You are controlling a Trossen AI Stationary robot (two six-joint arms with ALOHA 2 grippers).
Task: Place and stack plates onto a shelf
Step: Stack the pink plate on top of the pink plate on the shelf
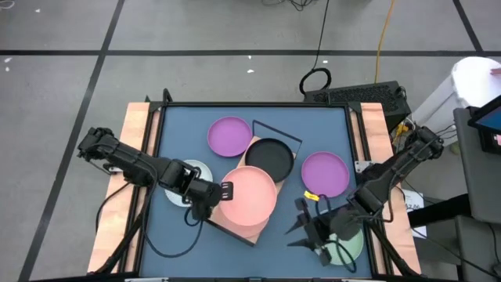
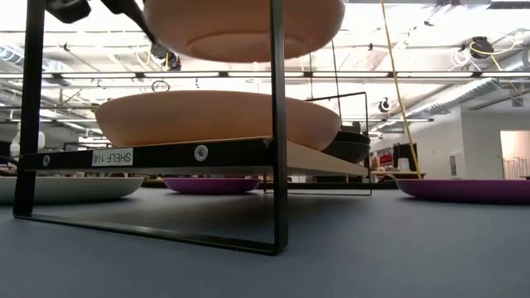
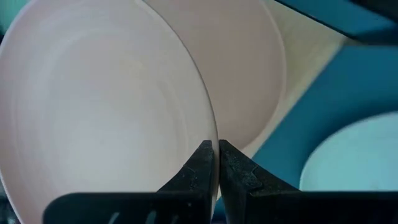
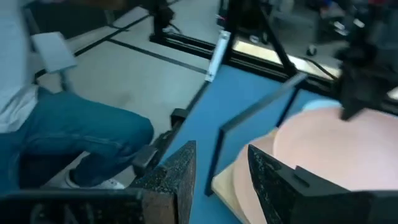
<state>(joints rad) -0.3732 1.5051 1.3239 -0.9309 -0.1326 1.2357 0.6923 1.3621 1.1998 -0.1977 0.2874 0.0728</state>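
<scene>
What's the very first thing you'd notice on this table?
The big pink plate held up by its rim in the left gripper, right above another pink plate lying on the shelf mid-table. A black plate sits at the shelf's far end, and purple plates lie on the table around it.

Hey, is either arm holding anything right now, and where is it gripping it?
The left tool pinches a round matte pink plate by its rim, above another pink plate on the wooden shelf. The right tool is open, empty.

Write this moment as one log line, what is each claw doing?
left gripper: shut on upper pink plate, over shelf | right gripper: open, empty | lower pink plate: on shelf
</scene>
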